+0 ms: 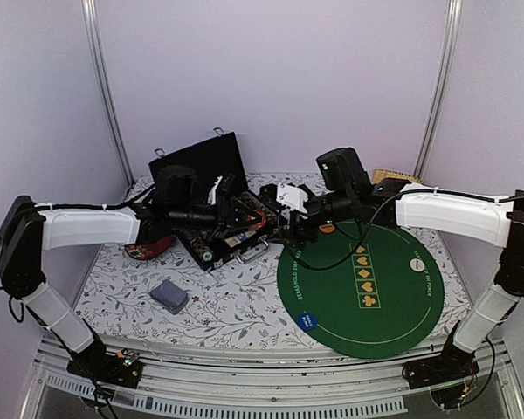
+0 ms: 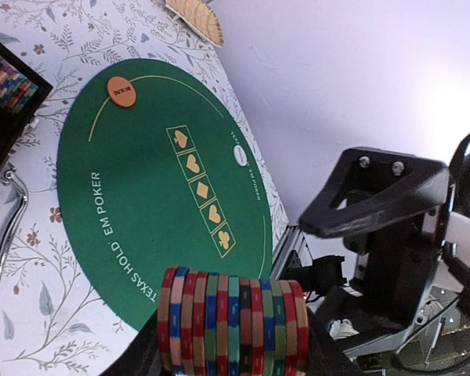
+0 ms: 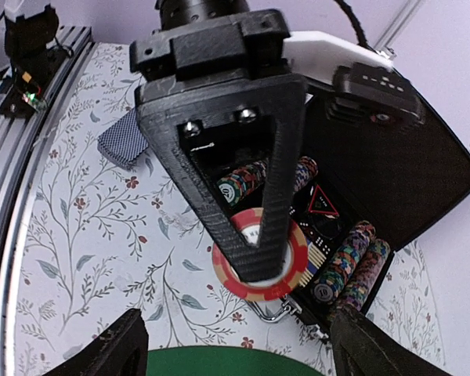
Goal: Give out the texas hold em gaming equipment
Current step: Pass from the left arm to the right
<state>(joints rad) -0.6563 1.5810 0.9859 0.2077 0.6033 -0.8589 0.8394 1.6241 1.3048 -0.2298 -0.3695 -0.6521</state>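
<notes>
Only left wrist shows the chip stack (image 2: 231, 321) side-on.

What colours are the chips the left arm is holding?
The chips are striped red, blue, green and tan; the left wrist view shows them best.

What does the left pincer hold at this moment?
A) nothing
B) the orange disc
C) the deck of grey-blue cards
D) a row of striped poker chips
D: in the left wrist view the row of striped poker chips sits clamped between the fingers of the left pincer, while the deck lies on the cloth and the orange disc on the green mat.
</notes>
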